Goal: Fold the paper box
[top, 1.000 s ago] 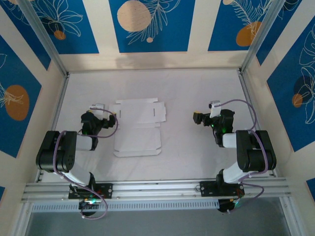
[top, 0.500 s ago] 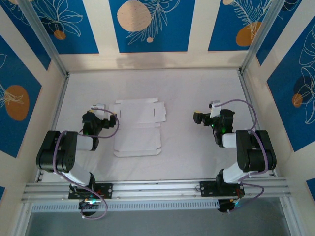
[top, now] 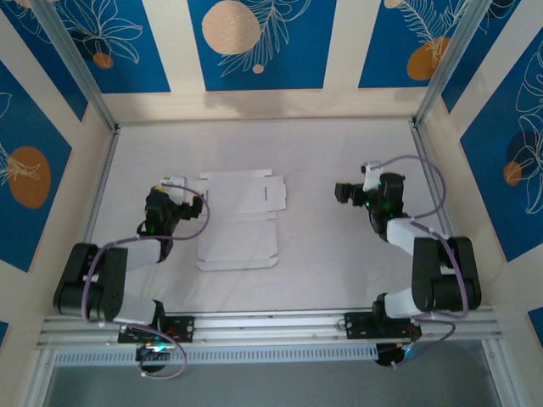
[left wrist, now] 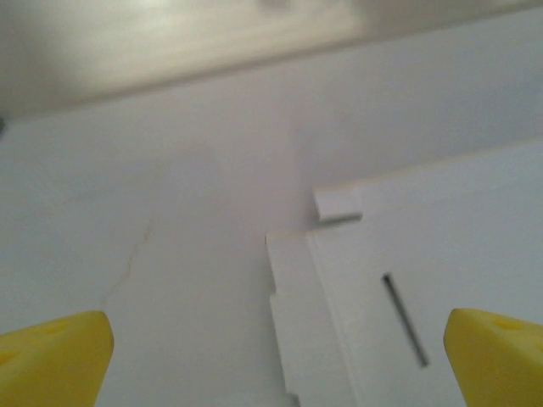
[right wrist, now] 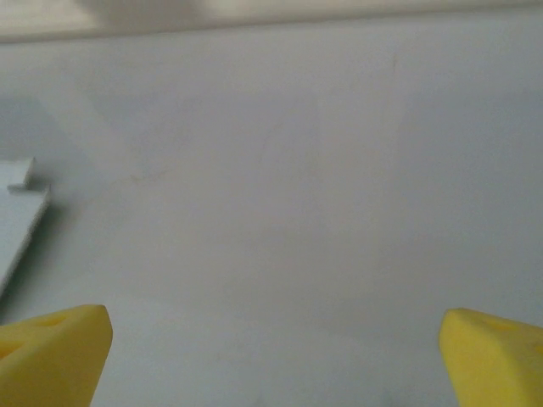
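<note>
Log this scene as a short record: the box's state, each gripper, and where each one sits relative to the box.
paper box: unfolded die-cut sheet, lying flat on the table, left of centre
left gripper: open, holding nothing, at the sheet's left edge and pointing toward it; contact cannot be told
right gripper: open, holding nothing, apart from the sheet on its right side, over bare table
folding: not yet begun, flaps lie flat
</note>
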### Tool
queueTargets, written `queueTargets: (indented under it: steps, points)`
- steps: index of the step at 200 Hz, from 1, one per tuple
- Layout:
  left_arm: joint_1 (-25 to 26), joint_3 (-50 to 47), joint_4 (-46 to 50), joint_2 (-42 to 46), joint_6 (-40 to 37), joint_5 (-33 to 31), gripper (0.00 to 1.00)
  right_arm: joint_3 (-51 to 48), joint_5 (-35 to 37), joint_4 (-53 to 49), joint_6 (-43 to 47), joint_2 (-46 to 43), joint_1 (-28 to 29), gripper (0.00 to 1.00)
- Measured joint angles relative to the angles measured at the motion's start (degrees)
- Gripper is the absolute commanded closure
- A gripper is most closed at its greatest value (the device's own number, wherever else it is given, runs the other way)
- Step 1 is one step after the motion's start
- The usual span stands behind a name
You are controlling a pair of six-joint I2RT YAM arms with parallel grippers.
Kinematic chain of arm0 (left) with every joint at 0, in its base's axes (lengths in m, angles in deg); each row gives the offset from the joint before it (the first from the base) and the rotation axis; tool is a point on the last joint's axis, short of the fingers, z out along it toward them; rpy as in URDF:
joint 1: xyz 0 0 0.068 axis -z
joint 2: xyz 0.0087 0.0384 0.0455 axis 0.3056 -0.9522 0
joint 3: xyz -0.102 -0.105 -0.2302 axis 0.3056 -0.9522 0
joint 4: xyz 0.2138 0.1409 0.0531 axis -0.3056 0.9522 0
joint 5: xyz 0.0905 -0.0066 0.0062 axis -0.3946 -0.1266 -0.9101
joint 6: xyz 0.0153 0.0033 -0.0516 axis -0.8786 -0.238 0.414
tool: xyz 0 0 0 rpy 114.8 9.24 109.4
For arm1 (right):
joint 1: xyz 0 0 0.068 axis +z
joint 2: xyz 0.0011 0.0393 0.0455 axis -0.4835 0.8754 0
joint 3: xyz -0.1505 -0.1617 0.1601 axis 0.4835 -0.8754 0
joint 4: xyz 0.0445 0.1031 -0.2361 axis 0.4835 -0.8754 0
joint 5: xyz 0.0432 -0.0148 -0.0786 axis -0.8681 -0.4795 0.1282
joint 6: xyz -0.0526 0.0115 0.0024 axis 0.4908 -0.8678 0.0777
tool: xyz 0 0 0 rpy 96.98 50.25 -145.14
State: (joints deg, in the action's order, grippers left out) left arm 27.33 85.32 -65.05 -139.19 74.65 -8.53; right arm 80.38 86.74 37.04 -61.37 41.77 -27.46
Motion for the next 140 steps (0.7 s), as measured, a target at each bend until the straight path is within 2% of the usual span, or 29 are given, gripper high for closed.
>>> queueTargets:
  steps: [18, 32, 54, 71, 90, 105, 125, 140]
  points:
    - [5.01, 1.79, 2.12, 6.21, -1.75, -3.17, 0.0, 4.74, 3.39, -5.05, 0.83, -6.97, 6.82, 0.01]
    - [10.29, 6.03, 8.2, 11.3, -1.29, -6.25, 0.0, 7.67, 5.25, -9.77, 1.73, -12.83, 14.1, 0.01]
    - [17.33, 17.88, 22.97, 17.64, 3.45, -9.6, 0.0, 15.37, 7.72, -20.22, 2.49, -18.08, 24.76, 0.01]
    - [20.59, 28.46, 36.44, 20.81, 8.76, -11.93, 0.0, 24.3, 10.21, -29.88, -0.9, -19.21, 28.89, 0.01]
    - [21.18, 40.81, 53.0, 22.03, 15.19, -13.92, 0.0, 35.67, 12.44, -41.88, -11.21, -19.21, 28.5, 0.01]
    - [21.18, 47.04, 62.73, 22.6, 18.91, -16.0, 0.0, 39.08, 11.26, -44.83, -16.83, -20.5, 25.4, 0.01]
    - [20.65, 45.83, 69.53, 25.46, 23.15, -16.39, 0.0, 34.97, 2.47, -43.95, -22.88, -23.67, 17.18, 0.01]
    - [19.85, 43.12, 73.92, 26.29, 25.86, -13.88, 0.0, 34.73, -2.27, -46.12, -25.31, -21.64, 13.18, 0.01]
